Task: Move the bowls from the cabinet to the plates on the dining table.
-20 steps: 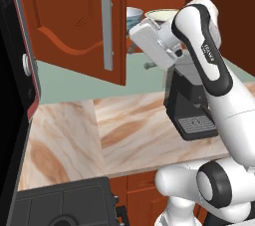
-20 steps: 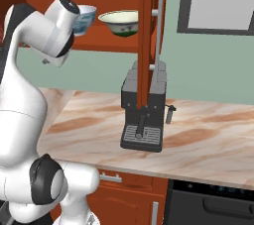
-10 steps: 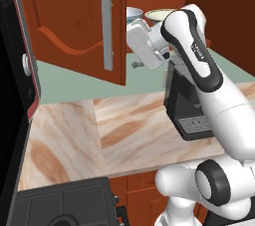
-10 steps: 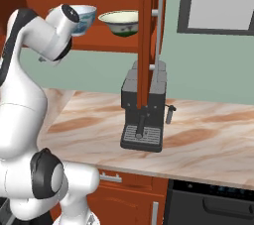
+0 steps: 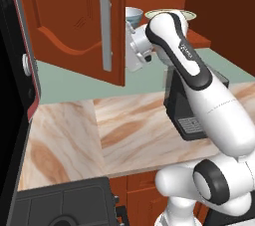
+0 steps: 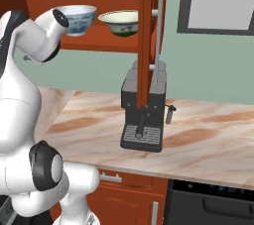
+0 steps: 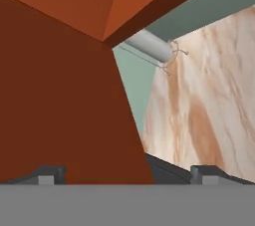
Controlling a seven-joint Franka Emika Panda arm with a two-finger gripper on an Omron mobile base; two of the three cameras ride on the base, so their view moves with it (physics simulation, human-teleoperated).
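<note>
One raised arm, claw [image 7: 124, 174] wide, beside cabinet [image 5: 74, 21].

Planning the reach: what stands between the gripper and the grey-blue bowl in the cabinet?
Nothing visible blocks the grey-blue bowl, but the open cabinet door hangs right beside the open gripper, which faces the door's inner side.

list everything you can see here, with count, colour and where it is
bowls: 2, one pale grey-blue, one cream with green band, side by side on the open cabinet's shelf
cabinet: 1, red-brown, on the wall above the counter, doors open, grey bar handles
coffee machine: 1, black, on the counter under the shelf
counter: 1, beige marble look with brown veins
lower cabinets: red-brown, beneath the counter
gripper: 1, dark fingertips, open, near the cabinet door
</note>
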